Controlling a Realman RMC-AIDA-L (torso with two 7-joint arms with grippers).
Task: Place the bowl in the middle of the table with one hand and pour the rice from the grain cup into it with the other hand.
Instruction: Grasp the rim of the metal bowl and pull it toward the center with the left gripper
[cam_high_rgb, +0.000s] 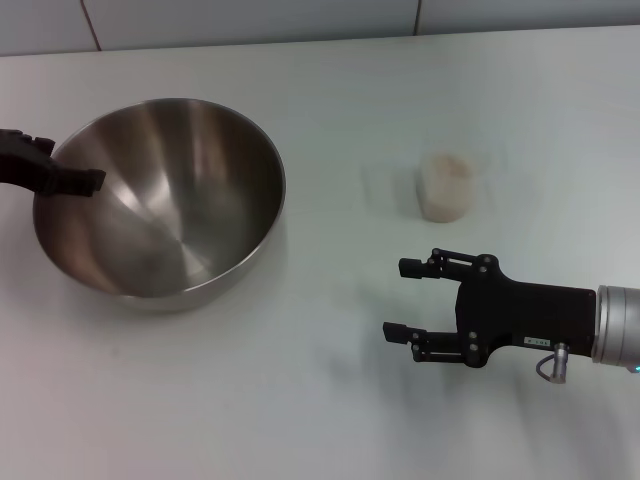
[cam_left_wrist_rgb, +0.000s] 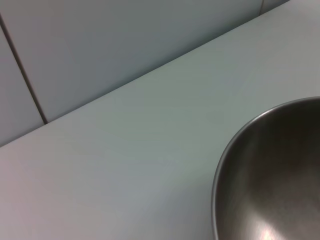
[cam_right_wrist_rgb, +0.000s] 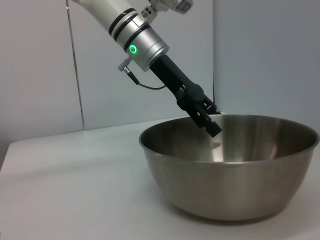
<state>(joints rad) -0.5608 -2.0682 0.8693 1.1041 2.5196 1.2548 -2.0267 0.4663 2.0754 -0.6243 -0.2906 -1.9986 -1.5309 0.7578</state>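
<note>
The steel bowl (cam_high_rgb: 170, 215) stands on the white table (cam_high_rgb: 300, 400), left of the middle. My left gripper (cam_high_rgb: 70, 180) is at the bowl's left rim and open, with one finger inside the wall; the right wrist view shows this gripper at the bowl (cam_right_wrist_rgb: 235, 180). The bowl's rim also shows in the left wrist view (cam_left_wrist_rgb: 270, 175). The bowl looks empty. The clear grain cup (cam_high_rgb: 445, 185) stands upright right of the middle, filled with pale rice (cam_high_rgb: 446, 166). My right gripper (cam_high_rgb: 395, 300) is open and empty, in front of the cup and apart from it, fingers pointing left.
A tiled wall (cam_high_rgb: 300, 15) runs along the table's far edge. Bare tabletop lies between the bowl and the cup (cam_high_rgb: 340, 200) and along the front.
</note>
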